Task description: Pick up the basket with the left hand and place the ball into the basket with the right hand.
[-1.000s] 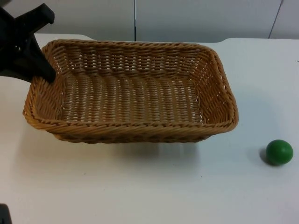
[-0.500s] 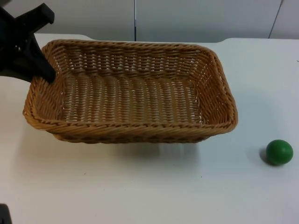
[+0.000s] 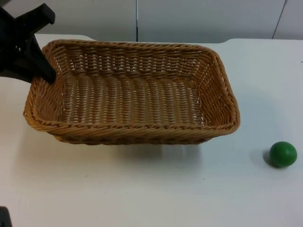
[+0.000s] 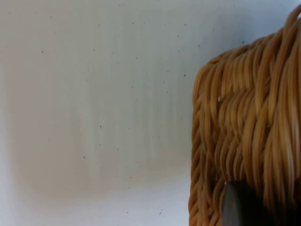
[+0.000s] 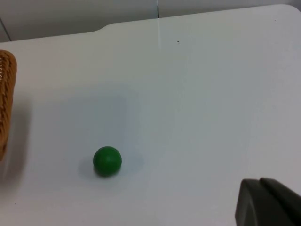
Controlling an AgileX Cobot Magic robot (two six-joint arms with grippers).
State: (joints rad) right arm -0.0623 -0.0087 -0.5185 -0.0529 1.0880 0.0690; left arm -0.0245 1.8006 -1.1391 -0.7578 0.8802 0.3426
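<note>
Gripping wicker basket (image 3: pixel 132 92) rim: left gripper (image 3: pixel 45 71) clamped.
Green ball (image 3: pixel 283 154) apart on table (image 3: pixel 142 189); right gripper (image 5: pixel 268 202), finger state unclear.

A white table (image 3: pixel 142 189) fills most of the top view, its far edge running across the upper part of the frame; behind it a grey partition wall (image 3: pixel 199 19) shows vertical seams at upper centre and upper right
</note>
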